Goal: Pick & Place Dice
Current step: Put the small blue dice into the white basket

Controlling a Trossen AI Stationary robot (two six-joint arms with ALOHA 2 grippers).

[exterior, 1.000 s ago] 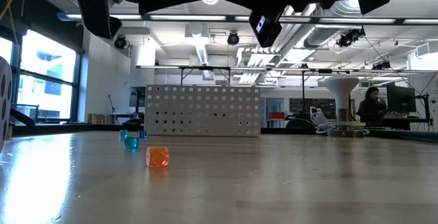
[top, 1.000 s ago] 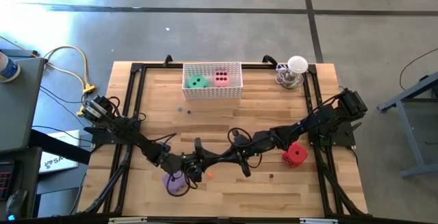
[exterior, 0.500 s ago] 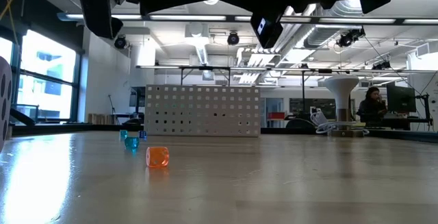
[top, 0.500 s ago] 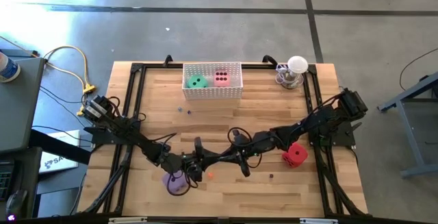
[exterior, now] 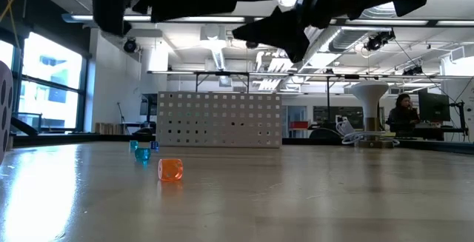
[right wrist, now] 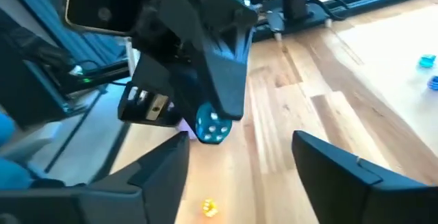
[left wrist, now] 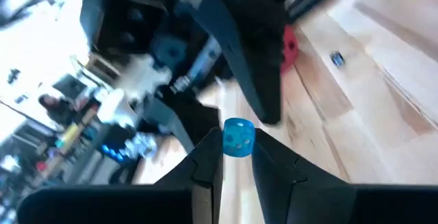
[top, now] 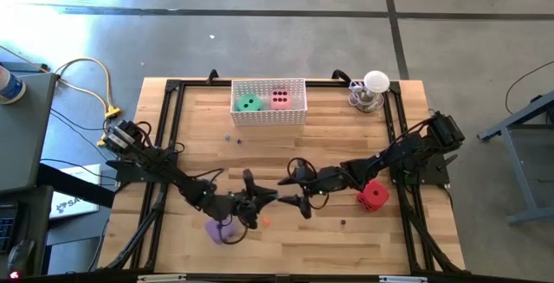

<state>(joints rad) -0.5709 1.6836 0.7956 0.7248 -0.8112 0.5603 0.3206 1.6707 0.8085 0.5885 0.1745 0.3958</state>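
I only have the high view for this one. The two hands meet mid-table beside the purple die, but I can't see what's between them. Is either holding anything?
Observer: Yes. The left hand pinches a small blue die at its fingertips.
Operator: And the right one, is it gripping that die too?
Observer: No. The right hand has its fingers spread wide, apart from the die.
Operator: There's an orange speck just below them. What is it?
Observer: A small orange die, lying on the table with nothing touching it.
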